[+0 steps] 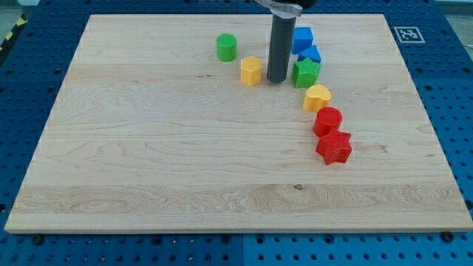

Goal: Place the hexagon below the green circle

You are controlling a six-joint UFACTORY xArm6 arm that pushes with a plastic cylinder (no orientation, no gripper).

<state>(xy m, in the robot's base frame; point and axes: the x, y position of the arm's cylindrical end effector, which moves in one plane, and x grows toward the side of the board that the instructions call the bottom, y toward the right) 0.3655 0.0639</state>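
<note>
The yellow hexagon lies on the wooden board near the view's top centre. The green circle stands up and to the left of it, a short gap apart. My tip rests on the board just right of the yellow hexagon, close to it or touching it. The rod rises from there out of the view's top.
A green star sits just right of my tip. Two blue blocks lie above it. A yellow heart, a red circle and a red star run down to the right.
</note>
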